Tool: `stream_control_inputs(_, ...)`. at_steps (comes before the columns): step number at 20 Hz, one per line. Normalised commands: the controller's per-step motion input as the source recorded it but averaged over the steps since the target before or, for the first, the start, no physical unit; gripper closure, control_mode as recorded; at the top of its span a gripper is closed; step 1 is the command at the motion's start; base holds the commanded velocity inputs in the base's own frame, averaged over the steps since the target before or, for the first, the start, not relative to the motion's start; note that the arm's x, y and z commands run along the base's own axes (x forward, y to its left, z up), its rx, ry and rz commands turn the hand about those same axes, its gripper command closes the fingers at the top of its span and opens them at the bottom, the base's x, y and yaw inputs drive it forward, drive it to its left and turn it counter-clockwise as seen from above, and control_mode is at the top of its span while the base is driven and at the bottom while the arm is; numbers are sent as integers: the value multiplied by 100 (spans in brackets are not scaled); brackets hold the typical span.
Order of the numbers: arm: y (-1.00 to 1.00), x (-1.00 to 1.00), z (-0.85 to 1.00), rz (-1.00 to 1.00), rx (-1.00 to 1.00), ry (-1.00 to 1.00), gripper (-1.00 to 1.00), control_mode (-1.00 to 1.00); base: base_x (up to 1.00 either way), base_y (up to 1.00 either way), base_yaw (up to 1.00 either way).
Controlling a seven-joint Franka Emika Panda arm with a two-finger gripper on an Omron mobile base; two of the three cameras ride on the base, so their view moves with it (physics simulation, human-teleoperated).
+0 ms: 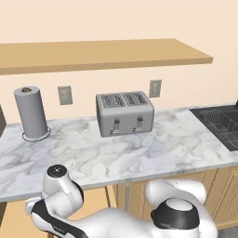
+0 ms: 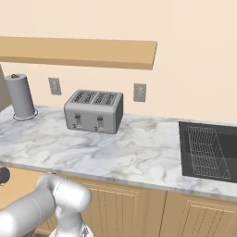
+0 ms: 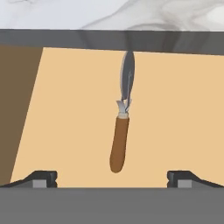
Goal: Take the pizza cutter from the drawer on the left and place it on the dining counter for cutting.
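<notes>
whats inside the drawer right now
The pizza cutter lies on the tan floor of the drawer, brown handle toward the open gripper, wheel toward the back. Nothing else shows on the visible floor; the far part runs under the marble counter edge and is hidden.

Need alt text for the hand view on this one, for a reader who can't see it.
A pizza cutter lies on the tan wooden floor of an open drawer, brown handle toward the camera and silver wheel pointing away. The open gripper has its two dark fingertips spread wide on either side of the handle, not touching it. Marble countertop edges the top.
</notes>
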Motion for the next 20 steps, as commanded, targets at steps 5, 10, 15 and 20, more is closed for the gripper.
stream_control_inputs(5, 3, 10, -26, -1, 0, 2, -100, -100, 0, 0, 0)
stream_control_inputs(10, 8, 13, -40, -4, 0, 0, -100, -100, 0, 0, 0)
stream_control_inputs(15, 0, 2, -45, -3, 0, -1, -100, -100, 0, 0, 0)
stream_control_inputs(20, 0, 0, -39, -1, 0, 0, -100, -100, 0, 0, 0)
